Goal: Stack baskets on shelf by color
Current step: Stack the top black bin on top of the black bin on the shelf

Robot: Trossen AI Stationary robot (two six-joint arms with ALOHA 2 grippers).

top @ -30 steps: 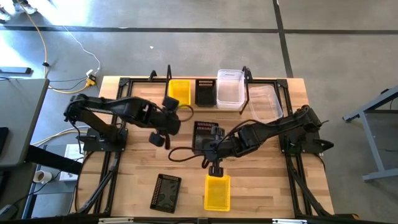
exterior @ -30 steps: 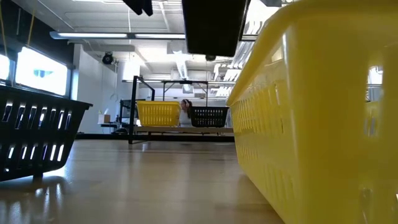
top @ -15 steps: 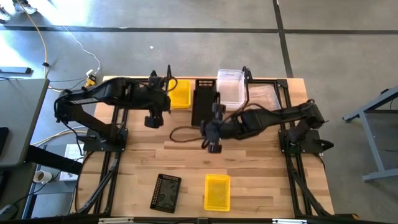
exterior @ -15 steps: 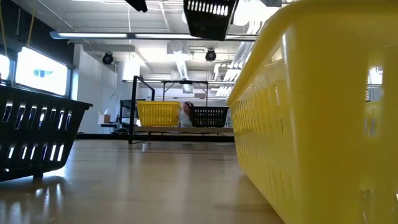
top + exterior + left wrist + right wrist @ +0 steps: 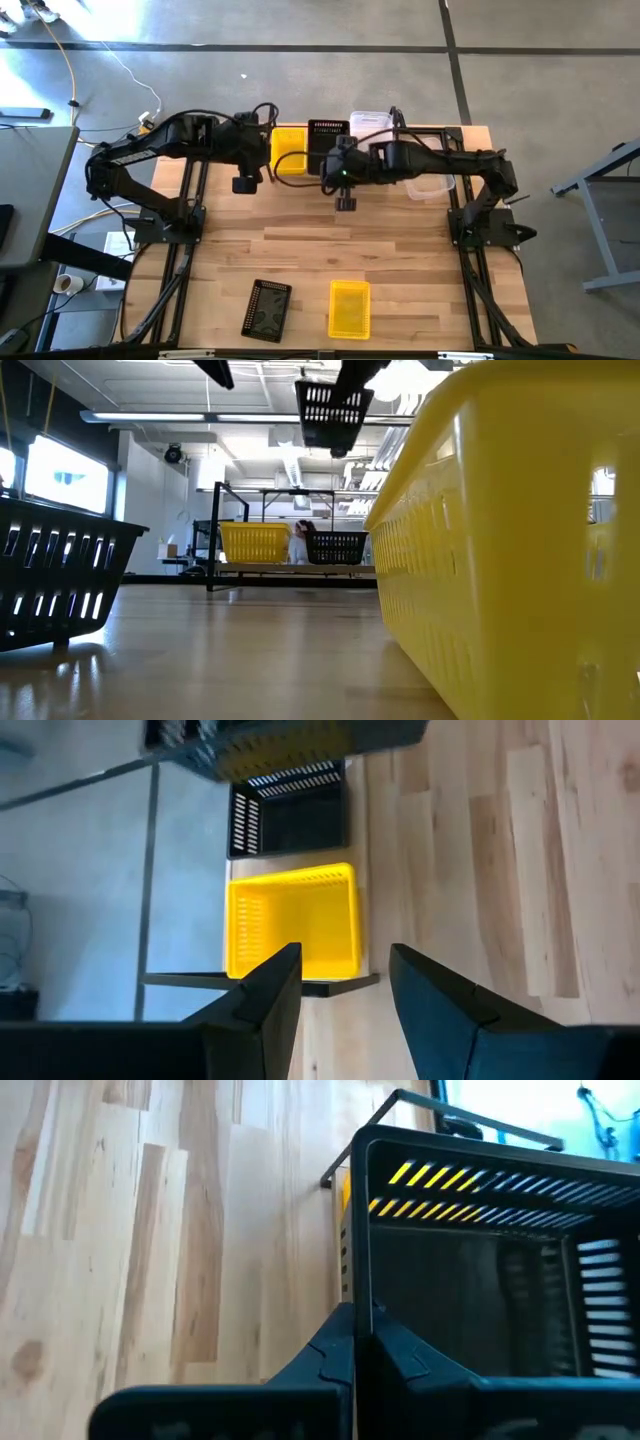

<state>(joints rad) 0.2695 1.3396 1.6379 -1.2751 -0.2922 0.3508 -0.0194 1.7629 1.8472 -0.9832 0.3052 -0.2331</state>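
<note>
High view: the right gripper (image 5: 341,176) is seen clamped shut on the near rim of a black perforated basket (image 5: 326,148), which is carried in the air above the black basket (image 5: 290,816) already seated on the shelf (image 5: 400,128). In the low view the carried one hangs high over the far shelf, tilted slightly. The left gripper (image 5: 242,182) is held empty with its fingers parted, just beside the yellow basket (image 5: 289,149) on the shelf. Two more baskets, a loose black basket (image 5: 266,308) and a loose yellow basket (image 5: 349,308), are left on the near part of the table (image 5: 420,270).

The held basket is judged to be light, thin-walled plastic, stiff enough to be lifted by one rim yet likely to flex and swing from a single pinch point. The perforated wall gives some purchase, but smooth plastic could slip between closed fingers. A grip at the middle of a short rim, as is used here, is judged to be best for keeping it level; nesting will probably call for squaring it over the lower basket before release.

Much is hidden. The clear baskets (image 5: 372,122) are largely covered by the right arm, so their count cannot be told. The shelf's plank is barely visible from above. Whether the carried basket touches the one beneath cannot be made out.
</note>
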